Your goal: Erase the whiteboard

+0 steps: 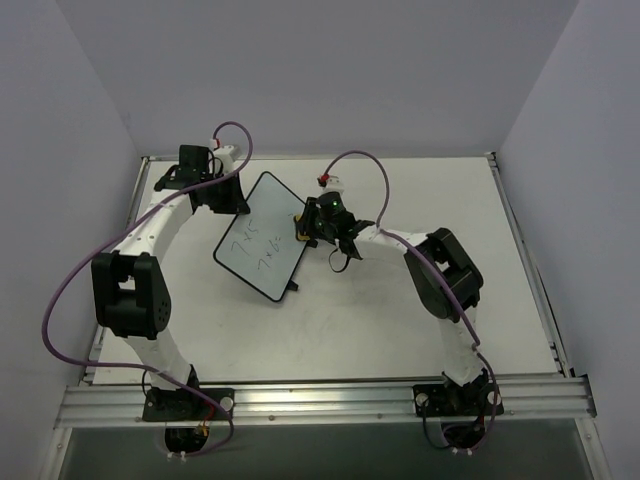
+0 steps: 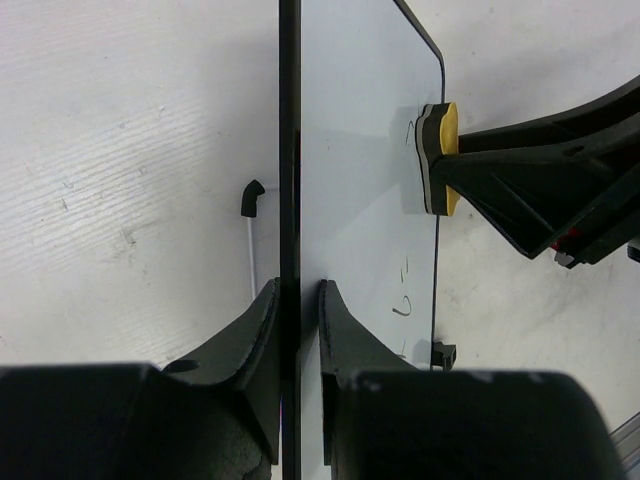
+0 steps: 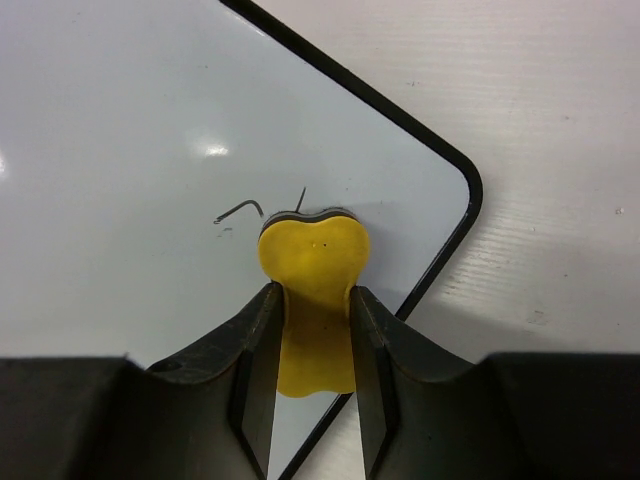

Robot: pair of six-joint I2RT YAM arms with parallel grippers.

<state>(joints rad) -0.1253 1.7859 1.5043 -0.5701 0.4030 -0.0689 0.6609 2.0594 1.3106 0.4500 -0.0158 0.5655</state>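
Note:
The whiteboard (image 1: 262,236) stands tilted on the table, white with a thin black frame and dark handwritten marks on its face (image 2: 365,200). My left gripper (image 2: 298,300) is shut on the board's edge (image 2: 290,150), one finger on each side. My right gripper (image 3: 312,320) is shut on the yellow-black eraser (image 3: 313,270), whose dark pad presses against the board's face (image 3: 120,140) near its rounded corner. From the left wrist the eraser (image 2: 440,158) shows against the board's far edge. In the top view the right gripper (image 1: 312,226) sits at the board's right side.
A small black foot (image 2: 443,353) sticks out at the board's lower edge, and another (image 2: 252,196) shows behind it. The white table (image 1: 400,320) spreads around, bounded by a metal rail (image 1: 320,400) at the near edge. Purple cables (image 1: 60,310) loop from both arms.

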